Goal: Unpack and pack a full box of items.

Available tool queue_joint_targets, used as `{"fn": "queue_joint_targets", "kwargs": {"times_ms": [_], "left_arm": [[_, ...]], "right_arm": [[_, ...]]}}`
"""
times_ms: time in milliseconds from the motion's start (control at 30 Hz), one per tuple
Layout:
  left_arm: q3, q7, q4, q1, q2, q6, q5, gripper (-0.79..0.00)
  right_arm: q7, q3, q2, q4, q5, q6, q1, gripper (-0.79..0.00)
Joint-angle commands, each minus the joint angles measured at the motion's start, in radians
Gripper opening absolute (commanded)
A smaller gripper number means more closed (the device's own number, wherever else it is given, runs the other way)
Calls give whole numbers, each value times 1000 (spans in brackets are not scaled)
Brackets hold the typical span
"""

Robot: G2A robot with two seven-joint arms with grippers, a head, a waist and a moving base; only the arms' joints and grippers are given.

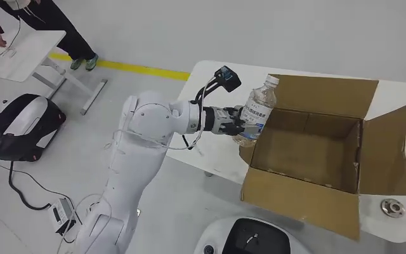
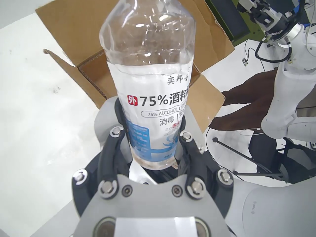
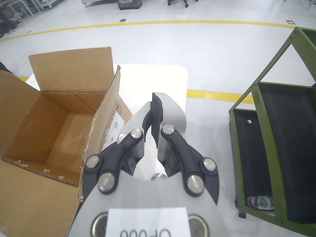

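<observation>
The left gripper [image 1: 244, 125] is clamped on the lower, labelled part of a clear plastic bottle [image 1: 259, 106] with a white-and-blue label. It holds the bottle tilted at the left rim of the open brown cardboard box [image 1: 298, 198], which looks empty inside. I cannot tell whether the bottle is going in or coming out (an empty box fits either). Either way the grip is low on a tall body, so I would move slowly and lift its base above the corrugated edge before crossing.

The right gripper [image 3: 151, 115], pinched together on nothing, hangs by the box's right side. The white table [image 1: 219, 159] left of the box offers open room. The far flap [image 1: 327, 94] is folded open, leaning outward.
</observation>
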Motion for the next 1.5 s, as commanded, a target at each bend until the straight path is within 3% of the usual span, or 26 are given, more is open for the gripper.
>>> {"fn": "queue_joint_targets", "kwargs": {"times_ms": [0, 333, 533, 800, 1167, 1467], "left_arm": [[-1, 0, 0, 0, 0, 0, -1, -785], [-1, 0, 0, 0, 0, 0, -1, -785], [18, 67, 5, 23, 5, 13, -1, -785], [122, 73, 48, -70, 1, 33, -34, -785], [313, 16, 233, -223, -24, 213, -124, -785], [386, 22, 315, -264, -36, 291, -188, -785]], "right_arm": [[0, 0, 0, 0, 0, 0, 0, -785], [0, 0, 0, 0, 0, 0, 0, -785], [0, 0, 0, 0, 0, 0, 0, -785], [0, 0, 0, 0, 0, 0, 0, -785], [0, 0, 0, 0, 0, 0, 0, -785], [0, 0, 0, 0, 0, 0, 0, -785]]}}
